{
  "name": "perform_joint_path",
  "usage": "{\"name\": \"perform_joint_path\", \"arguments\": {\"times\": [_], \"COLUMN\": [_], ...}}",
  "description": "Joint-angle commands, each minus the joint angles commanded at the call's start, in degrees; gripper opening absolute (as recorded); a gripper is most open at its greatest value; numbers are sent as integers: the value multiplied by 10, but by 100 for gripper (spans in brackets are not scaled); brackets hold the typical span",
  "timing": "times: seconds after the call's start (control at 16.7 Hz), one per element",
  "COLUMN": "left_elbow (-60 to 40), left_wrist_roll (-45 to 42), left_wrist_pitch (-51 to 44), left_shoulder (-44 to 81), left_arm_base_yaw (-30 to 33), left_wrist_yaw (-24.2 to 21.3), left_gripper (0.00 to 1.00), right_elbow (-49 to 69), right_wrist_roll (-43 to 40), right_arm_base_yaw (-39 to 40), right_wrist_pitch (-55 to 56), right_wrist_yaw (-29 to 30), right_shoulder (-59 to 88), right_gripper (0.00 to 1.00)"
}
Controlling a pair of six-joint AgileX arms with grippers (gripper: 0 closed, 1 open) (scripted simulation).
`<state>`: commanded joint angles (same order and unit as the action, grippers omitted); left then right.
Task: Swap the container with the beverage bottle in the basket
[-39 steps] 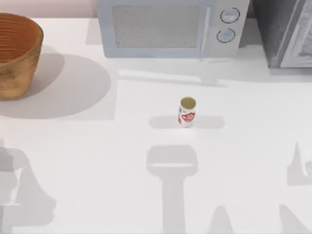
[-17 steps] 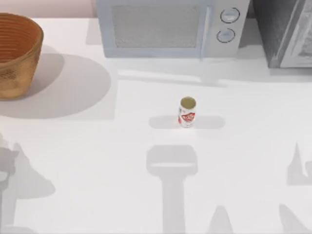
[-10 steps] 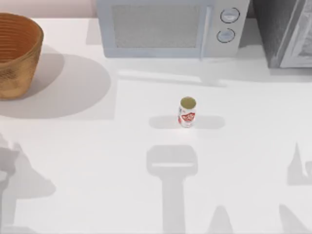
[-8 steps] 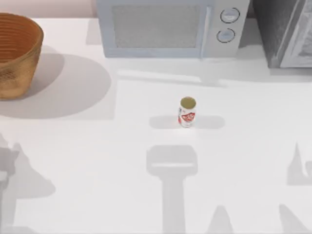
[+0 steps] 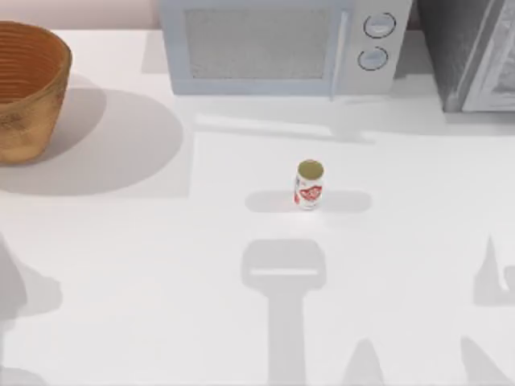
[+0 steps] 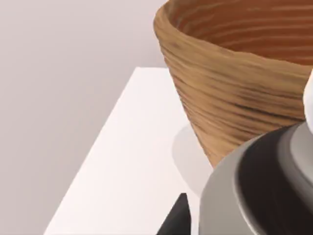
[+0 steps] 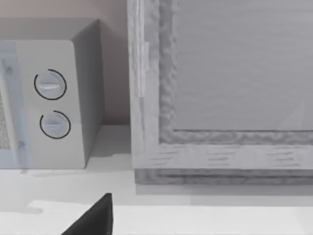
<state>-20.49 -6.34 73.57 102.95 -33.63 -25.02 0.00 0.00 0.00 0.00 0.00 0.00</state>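
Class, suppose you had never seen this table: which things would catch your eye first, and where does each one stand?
The orange-brown wicker basket stands out at the table's far left corner, its ribbed wall looming close in the left wrist view. Near the middle, alone on the white table, stands the small beverage can, upright, white with a red label and a gold top. Behind it, a pale microwave with two round dials sits along the back edge.

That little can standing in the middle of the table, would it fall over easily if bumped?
Probably. The beverage can stands upright, taller than wide, so a nudge near its top might tip it. Being round, it would likely roll afterwards.
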Motion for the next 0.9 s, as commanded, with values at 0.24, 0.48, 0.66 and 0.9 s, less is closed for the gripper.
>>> {"name": "perform_joint_path", "arguments": {"times": [0.24, 0.48, 0.66, 0.9], "left_elbow": [-113, -246, -338, -432], "left_wrist_roll": [8, 14, 16, 18], "left_wrist_pitch": [-148, -327, -461, -607], "left_shoulder": [-65, -116, -143, -163], "left_arm_base_yaw": [-22, 12, 65, 141], "left_wrist_yaw": [35, 63, 76, 83], "left_gripper": [0, 0, 0, 0], "right_elbow": [0, 0, 0, 0], "right_wrist_roll": [0, 0, 0, 0], "right_arm_base_yaw": [0, 0, 0, 0], "right_wrist_pitch": [0, 0, 0, 0], "right_wrist_yaw": [0, 0, 0, 0], "right_shoulder": [0, 0, 0, 0], "right_gripper": [100, 100, 100, 100]}}
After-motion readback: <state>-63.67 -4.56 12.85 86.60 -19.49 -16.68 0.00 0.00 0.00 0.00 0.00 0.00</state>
